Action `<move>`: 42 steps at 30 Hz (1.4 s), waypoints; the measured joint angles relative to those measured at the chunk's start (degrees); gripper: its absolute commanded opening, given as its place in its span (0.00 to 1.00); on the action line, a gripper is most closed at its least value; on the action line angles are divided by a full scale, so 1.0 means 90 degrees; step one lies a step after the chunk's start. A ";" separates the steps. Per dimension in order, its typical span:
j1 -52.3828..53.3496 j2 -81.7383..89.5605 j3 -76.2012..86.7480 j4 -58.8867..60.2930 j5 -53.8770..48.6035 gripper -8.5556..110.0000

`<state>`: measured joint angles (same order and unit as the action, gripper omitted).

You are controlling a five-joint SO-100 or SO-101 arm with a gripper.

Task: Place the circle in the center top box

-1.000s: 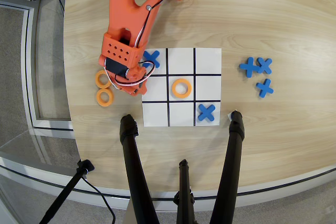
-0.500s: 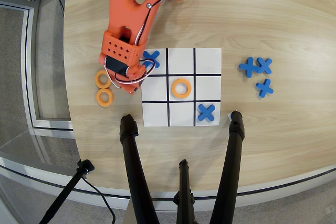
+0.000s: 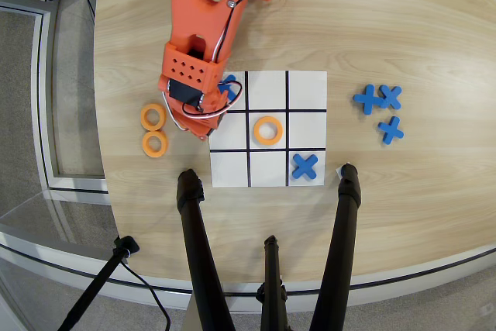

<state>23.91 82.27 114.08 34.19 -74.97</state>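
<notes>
An orange ring (image 3: pixel 268 130) lies in the middle cell of the white 3x3 grid (image 3: pixel 310 83). Two more orange rings (image 3: pixel 153 116) (image 3: pixel 155 143) lie on the table left of the grid. The middle cell of the row farthest from the arm's base (image 3: pixel 267 168) is blank. My orange gripper (image 3: pixel 203 128) hangs over the grid's left edge, right of the two loose rings. Its jaws are hidden under the wrist body, so I cannot tell how they stand or whether they hold anything. A fourth ring is not in view.
A blue X (image 3: pixel 305 166) lies in the far-right cell, and another (image 3: pixel 230 89) shows partly beside my wrist. Three blue X pieces (image 3: pixel 378 99) (image 3: pixel 391 129) lie right of the grid. Black tripod legs (image 3: pixel 194 230) (image 3: pixel 347 215) cross the table's lower edge.
</notes>
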 measured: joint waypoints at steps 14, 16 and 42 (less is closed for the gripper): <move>-0.0762 0.0566 -0.3252 0.2852 0.1094 0.07; -0.1045 0.0605 -0.3838 0.3418 0.1123 0.07; -0.2725 -0.2998 -0.5605 0.3174 0.1484 0.07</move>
<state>-0.62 55.28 63.63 62.75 -61.61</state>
